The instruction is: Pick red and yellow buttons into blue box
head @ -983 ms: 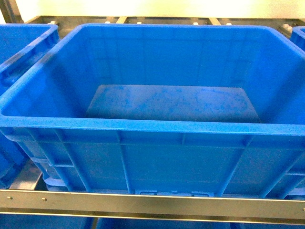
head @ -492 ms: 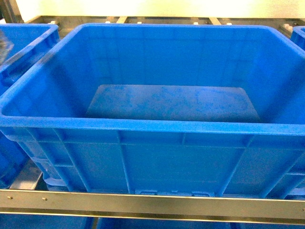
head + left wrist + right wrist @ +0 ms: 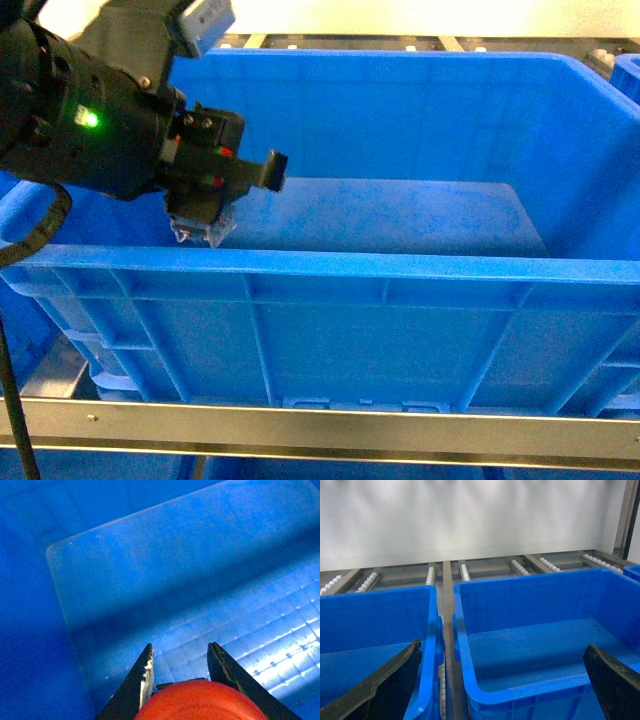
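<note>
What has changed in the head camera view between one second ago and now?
The left arm has come in from the left and now hangs over the blue box, inside its left wall. Its tool is shut on the red button, not yet released. The blue box has not moved, and its bottom holds nothing.

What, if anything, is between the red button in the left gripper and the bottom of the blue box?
Nothing visible. The left gripper holds the red button inside the blue box, past its near wall, and the scuffed floor below looks bare.
</note>
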Tool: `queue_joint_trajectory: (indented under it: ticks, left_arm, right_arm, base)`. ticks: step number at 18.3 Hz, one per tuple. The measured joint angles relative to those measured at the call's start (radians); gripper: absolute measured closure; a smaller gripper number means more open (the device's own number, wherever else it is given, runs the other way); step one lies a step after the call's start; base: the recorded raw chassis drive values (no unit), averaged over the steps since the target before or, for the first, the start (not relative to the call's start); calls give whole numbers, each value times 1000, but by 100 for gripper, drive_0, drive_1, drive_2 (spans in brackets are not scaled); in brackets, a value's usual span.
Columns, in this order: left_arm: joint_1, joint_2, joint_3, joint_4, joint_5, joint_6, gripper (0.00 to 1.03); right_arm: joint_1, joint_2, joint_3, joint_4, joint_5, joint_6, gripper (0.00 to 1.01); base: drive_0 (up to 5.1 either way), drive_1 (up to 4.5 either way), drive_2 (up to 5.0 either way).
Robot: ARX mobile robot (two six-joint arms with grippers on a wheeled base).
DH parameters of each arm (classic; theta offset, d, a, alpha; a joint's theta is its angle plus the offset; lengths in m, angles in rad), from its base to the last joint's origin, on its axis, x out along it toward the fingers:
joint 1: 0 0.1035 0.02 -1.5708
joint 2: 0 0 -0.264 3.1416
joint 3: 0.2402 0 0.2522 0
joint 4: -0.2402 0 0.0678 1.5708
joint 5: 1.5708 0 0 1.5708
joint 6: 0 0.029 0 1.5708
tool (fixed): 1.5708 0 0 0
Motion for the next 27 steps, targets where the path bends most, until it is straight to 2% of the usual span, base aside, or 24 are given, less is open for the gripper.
queue_joint_trajectory:
  ticks: [1,2,5,8,9,12,13,16,18,20,22,24,27]
  left_arm:
    - [-10,11,2,15,-29,9,75]
    - [-11,12,9,22,-32,11,70]
    - [-17,12,22,46,-41,12,38]
    - [-14,-6,-2,133,-31,-3,4]
    - [-7,-31,-34,193,-32,-15,5]
    - [41,-185,-152,441,-118,-45,5]
    - [53,-235,-191,480,-158,-39,5]
    - [104,-400,-343,562,-181,-48,5]
    - [138,-607,-483,535,-205,-54,5]
    - [131,-803,-590,450,-261,-55,5]
    - [87,-936,-652,378,-324,-51,5]
    - [-10,-1079,-692,298,-412,-47,5]
    - [-9,-1090,-687,303,-425,-47,5]
  right_arm:
    - [0,0,0,0,0,0,3]
    - [0,0,0,0,0,0,3]
    - [0,0,0,0,0,0,3]
    - [0,0,0,0,0,0,3]
    - [0,0,0,0,0,0,3]
    - [0,0,0,0,0,0,3]
    - [0,0,0,0,0,0,3]
    - [0,0,0,0,0,0,3]
    - [0,0,0,0,0,0,3]
    - [0,0,0,0,0,0,3]
    - [0,0,0,0,0,0,3]
    - [0,0,0,0,0,0,3]
    - [0,0,0,0,0,0,3]
  base:
    - [0,0,0]
    - [0,0,0]
    - [0,0,0]
    - [0,0,0]
    - [0,0,0]
    - [0,0,0]
    - [0,0,0]
    - [0,0,0]
    - [0,0,0]
    - [0,0,0]
    - [0,0,0]
    - [0,0,0]
    - [0,0,0]
